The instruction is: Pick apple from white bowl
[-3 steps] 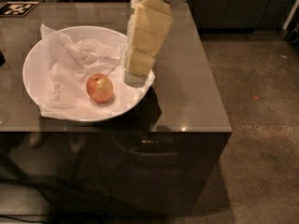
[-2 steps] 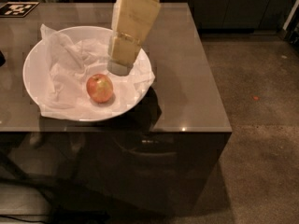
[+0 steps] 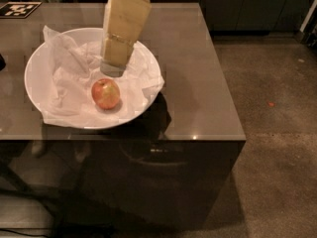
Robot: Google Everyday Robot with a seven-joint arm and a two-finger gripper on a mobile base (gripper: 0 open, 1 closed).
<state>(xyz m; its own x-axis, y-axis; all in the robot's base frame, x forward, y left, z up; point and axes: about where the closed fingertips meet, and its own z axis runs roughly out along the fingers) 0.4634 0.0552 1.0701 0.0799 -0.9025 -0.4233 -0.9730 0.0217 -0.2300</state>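
A small red-orange apple (image 3: 105, 93) lies in the white bowl (image 3: 34, 73), on crumpled white paper (image 3: 69, 78), toward the bowl's near right side. The bowl stands on the left part of a glossy brown table (image 3: 198, 83). My gripper (image 3: 113, 69) comes down from the top of the view on a cream-coloured arm. Its tip hangs over the bowl, just above and behind the apple, apart from it.
The table's right edge and front edge drop to a brown concrete floor (image 3: 272, 133). A black-and-white marker tag (image 3: 19, 9) lies at the table's far left corner. Dark cabinets stand along the back.
The gripper has moved left, from over the bowl's right rim to over the bowl's middle, right behind the apple. The apple and bowl have not moved.
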